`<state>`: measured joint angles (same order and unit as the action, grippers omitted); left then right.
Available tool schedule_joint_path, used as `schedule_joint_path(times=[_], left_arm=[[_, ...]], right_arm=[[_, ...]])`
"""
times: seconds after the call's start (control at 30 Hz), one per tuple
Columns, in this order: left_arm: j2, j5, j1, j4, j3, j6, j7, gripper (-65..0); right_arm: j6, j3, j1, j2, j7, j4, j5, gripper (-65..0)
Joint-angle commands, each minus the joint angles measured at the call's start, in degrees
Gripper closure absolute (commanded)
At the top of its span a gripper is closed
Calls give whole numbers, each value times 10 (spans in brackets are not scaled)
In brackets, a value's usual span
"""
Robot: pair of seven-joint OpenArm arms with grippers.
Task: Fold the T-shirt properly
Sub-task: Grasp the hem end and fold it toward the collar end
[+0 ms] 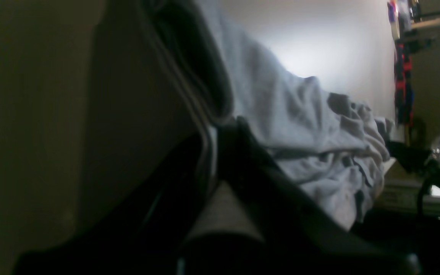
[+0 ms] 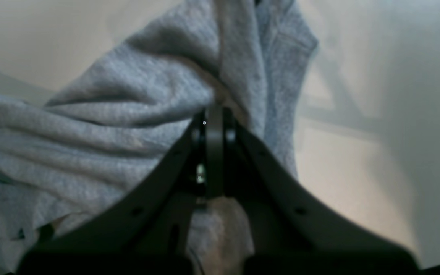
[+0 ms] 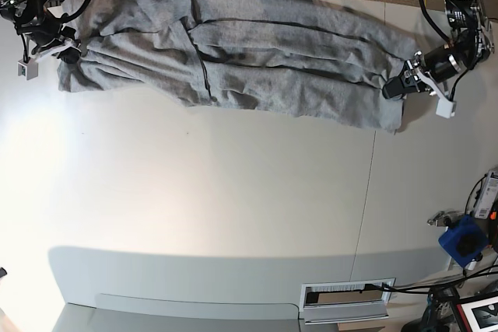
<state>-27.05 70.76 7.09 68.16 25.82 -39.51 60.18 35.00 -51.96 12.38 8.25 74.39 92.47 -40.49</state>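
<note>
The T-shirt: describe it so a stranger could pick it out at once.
Start at the big white table and look along its far edge. The T-shirt is the long, rumpled heather-grey cloth stretched between the two arms, each end pinched in black fingers. It is the only fabric there; everything nearby is cables and hardware.

My work surface is a wide white table (image 3: 194,215), with a seam running down its right part. Along its far edge lies the grey T-shirt (image 3: 233,56), stretched out left to right in long rumpled folds, directly on the tabletop. At the near edge, right of centre, sits a small slotted panel (image 3: 346,295).
</note>
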Motion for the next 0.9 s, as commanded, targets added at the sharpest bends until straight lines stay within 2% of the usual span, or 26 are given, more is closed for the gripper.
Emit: schedule_joint_path(times=[0.0,0.27,0.53,0.7,0.87], left_arm=[[-12,20,-5,17,2,-5,-1,0],[15,22,2,102,2,-5,48,0],[50,78,61,231,2,-5,95,0],[59,82,75,296,2,-5,95,0],[64,96,75,305,2,-5,102,0]], right_arm=[[2,-3,-2,10,-6,9,-10,0],[2,-3,-2,10,-6,9,-10,0],[2,-3,-2,10,-7,9,-10,0],[2,-3,-2,10,-7,9,-10,0],[2,-3,-2,10,-7,9,-10,0]])
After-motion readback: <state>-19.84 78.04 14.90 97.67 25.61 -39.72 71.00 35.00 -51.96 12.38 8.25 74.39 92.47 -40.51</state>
